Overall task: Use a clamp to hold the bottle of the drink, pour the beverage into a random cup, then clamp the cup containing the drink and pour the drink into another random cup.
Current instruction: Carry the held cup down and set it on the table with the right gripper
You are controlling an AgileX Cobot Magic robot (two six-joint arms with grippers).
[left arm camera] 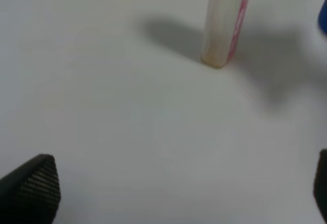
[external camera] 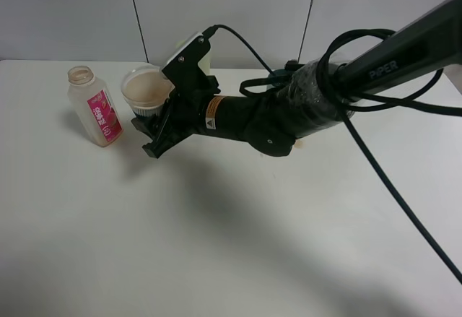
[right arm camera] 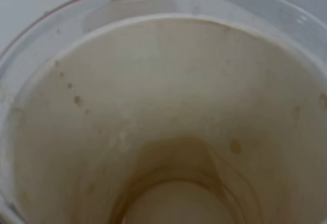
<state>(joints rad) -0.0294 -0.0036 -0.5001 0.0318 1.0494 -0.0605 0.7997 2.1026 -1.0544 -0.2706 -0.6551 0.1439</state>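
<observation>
Clearly the right gripper (external camera: pixel 155 133) is clenched on the clear plastic cup (external camera: pixel 146 91), held tilted near the table's far-left corner; its wrist view shows smooth walls filmed with brownish residue and a little drink pooled low. Just beside it stands the uncapped bottle (external camera: pixel 95 107), translucent, squarish, pink-labelled. A careless swing could topple that bottle, I judge. The left gripper (left arm camera: pixel 168 193) hangs released over the bare matte white table (external camera: pixel 231 245), well apart.

A plain white matte desk (external camera: pixel 216 245) spreads across the whole scene, soft grey shadows lying on it. Behind its far edge stands a pale grey panelled wall (external camera: pixel 65 14), split by thin dark vertical seams.
</observation>
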